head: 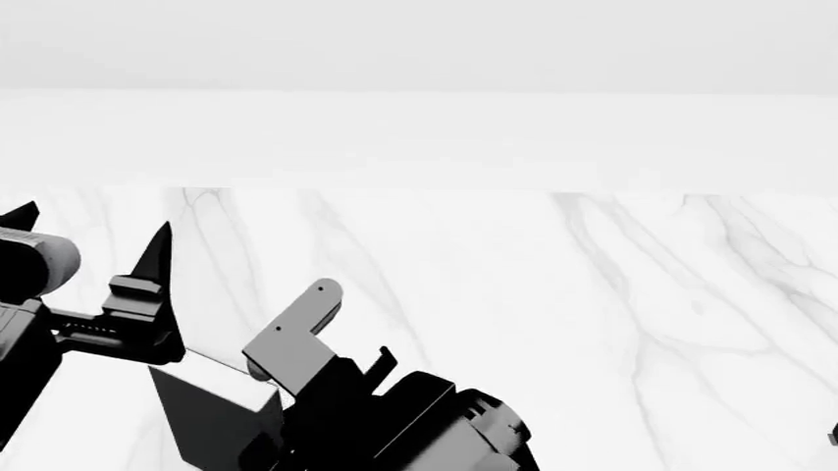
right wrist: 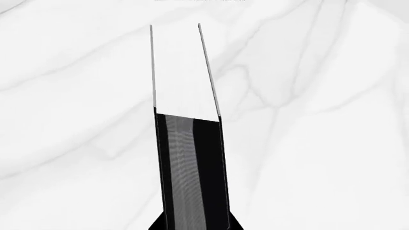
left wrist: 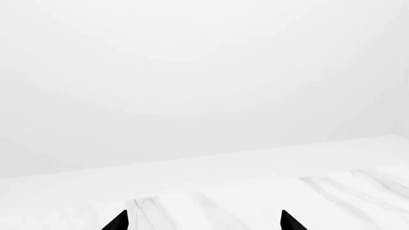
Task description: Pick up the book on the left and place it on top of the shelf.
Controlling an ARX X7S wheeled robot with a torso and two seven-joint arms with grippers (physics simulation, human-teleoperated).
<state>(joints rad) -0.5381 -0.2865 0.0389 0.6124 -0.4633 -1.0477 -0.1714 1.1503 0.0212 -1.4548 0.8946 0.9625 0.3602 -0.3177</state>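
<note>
Head view: the white marble-veined worktop point(head: 550, 294) fills the field, ending at a pale far edge below a plain light background. The left end effector point(head: 89, 235) enters from the left margin; its two dark pointed fingertips point(head: 155, 253) stand well apart, spread wide, with only bare worktop between them. The right end effector point(head: 249, 392) sits low in the centre-left, its dark wrist housing in the foreground and a grey bracket rising above it. Just beside and partly behind that housing lies a dark flat panel with a thin pale edge, taken to be the book point(head: 210, 417); the exact contact is hidden by the arm.

Right wrist view: the book point(right wrist: 191, 167) runs straight out from the camera between the two black finger bases of the right end effector point(right wrist: 191, 225), which press against its opposite sides, closed on it. Its near portion appears black with a grey band; its far portion reads white between two thin cover edges. The veined worktop point(right wrist: 319, 143) lies behind it.

Left wrist view: two black fingertips point(left wrist: 117, 221) of the left end effector point(left wrist: 203, 221) show widely separated, nothing held, above the worktop point(left wrist: 268, 191) and a blank pale background
</note>
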